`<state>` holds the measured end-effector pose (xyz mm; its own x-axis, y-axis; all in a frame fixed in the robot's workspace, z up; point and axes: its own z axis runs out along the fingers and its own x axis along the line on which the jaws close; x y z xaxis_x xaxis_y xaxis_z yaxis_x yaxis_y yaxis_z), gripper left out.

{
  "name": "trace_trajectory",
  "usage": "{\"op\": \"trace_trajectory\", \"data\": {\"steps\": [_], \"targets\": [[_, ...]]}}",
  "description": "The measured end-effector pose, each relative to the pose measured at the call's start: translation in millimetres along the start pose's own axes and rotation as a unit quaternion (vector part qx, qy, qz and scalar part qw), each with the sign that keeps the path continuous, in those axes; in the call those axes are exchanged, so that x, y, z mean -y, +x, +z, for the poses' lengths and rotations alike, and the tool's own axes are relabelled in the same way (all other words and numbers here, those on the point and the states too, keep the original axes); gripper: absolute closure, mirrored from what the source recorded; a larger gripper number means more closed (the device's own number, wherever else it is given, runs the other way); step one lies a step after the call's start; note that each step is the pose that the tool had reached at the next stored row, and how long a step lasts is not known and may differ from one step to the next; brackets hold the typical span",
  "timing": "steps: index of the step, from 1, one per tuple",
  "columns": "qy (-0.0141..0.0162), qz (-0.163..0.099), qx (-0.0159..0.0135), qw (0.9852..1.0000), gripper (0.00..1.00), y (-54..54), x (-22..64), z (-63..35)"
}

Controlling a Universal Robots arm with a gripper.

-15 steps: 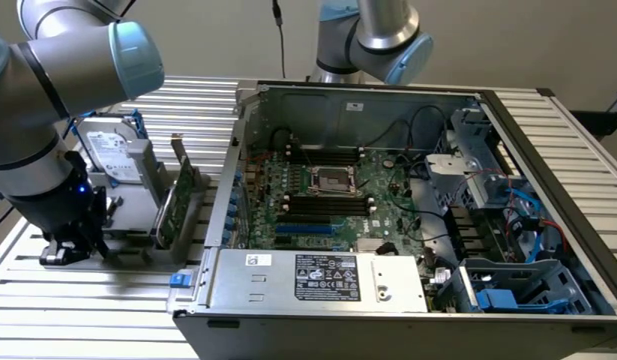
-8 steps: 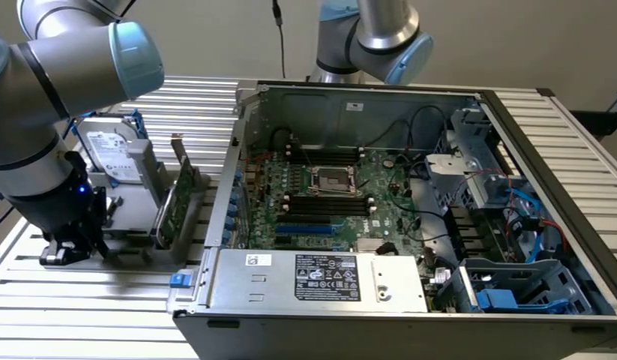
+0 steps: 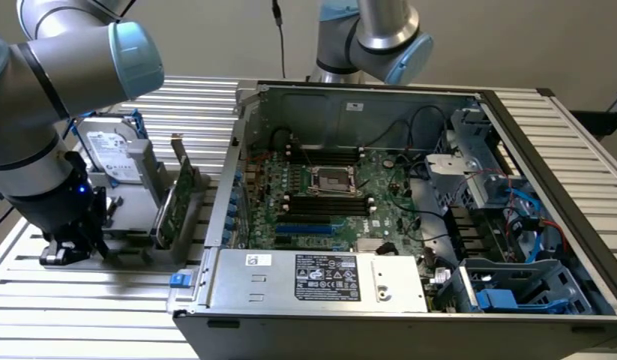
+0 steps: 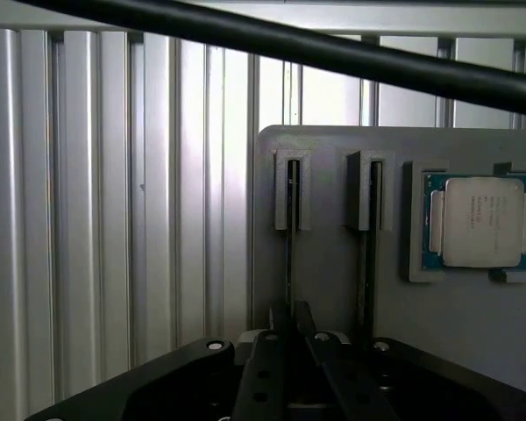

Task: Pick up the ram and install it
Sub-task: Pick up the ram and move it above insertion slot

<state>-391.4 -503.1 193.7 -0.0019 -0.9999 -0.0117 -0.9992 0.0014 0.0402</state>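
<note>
Tool (image 4: 294,323) nearly closed, jaws tight on the edge-up ram (image 4: 289,263) between them, in grey holder (image 4: 333,281) slot.

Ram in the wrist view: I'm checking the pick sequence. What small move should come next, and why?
Probably a straight lift. The gripper looks closed on the ram, which stands edge-on in a slot of the grey holder, with a second stick in the slot beside it. Pulling sideways could bind it.
</note>
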Motion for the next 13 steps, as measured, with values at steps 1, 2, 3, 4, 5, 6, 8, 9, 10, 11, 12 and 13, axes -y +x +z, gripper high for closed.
{"op": "trace_trajectory", "data": {"steps": [1, 2, 3, 4, 5, 6, 8, 9, 10, 11, 12, 13], "targets": [[0.0, 0.0, 0.0, 1.0, 0.86, 0.0, 0.0, -0.1], [0.0001, 0.0, 0.0001, 1.0, 0.86, 0.0, 0.0, -0.4], [0.0, 0.0, 0.0001, 1.0, 0.86, 0.0, -0.1, -1.1], [-0.0002, 0.0, 0.0, 1.0, 0.86, 0.0, -0.1, -2.7], [-0.0005, 0.0, 0.0, 1.0, 0.86, 0.0, -0.2, -4.5], [-0.0008, 0.0, 0.0, 1.0, 0.86, -0.1, -0.3, -6.8], [-0.0017, 0.0, 0.0, 1.0, 0.86, -0.1, -0.5, -13.1], [-0.0022, 0.0, 0.0, 1.0, 0.86, -0.2, -0.7, -16.8], [-0.0025, 0.0, 0.0, 1.0, 0.86, -0.2, -0.8, -21.2], [-0.0028, 0.0, 0.0, 1.0, 0.86, -0.3, -1.0, -25.9], [-0.0031, 0.0, 0.0, 1.0, 0.86, -0.3, -1.2, -30.5], [-0.0034, 0.0, -0.0001, 1.0, 0.86, -0.4, -1.4, -35.0]]}}
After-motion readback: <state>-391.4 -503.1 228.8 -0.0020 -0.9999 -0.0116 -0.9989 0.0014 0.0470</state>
